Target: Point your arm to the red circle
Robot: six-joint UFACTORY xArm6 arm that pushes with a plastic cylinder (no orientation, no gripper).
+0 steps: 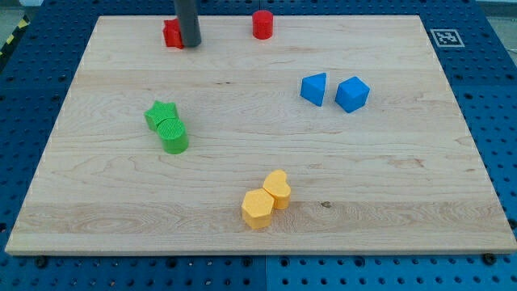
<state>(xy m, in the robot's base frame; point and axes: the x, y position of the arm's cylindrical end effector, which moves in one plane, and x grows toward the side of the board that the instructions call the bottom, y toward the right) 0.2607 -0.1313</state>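
Red circle (262, 24) stands near the view's top edge of the wooden desk (388, 186), a little to the right of centre, upright like a short cylinder and apart from everything else. The rod's tip (190, 44) rests well to its left, touching or just beside another red block (171, 33) whose shape is partly hidden behind the rod. This arm carries no fingers at all, so nothing is spread or pinching; it ends only in that dark rod.

The red circle looks small, rigid and light, probably plastic or foam, and would likely slide easily on the smooth wood and might roll away from an off-centre nudge. No hold is possible; the tip should simply arrive just beside its left flank without striking it.

Elsewhere lie a green star (160, 114) touching a green cylinder (174, 137), two blue blocks (314, 88) (352, 94), and two touching yellow blocks (258, 208) (277, 188).
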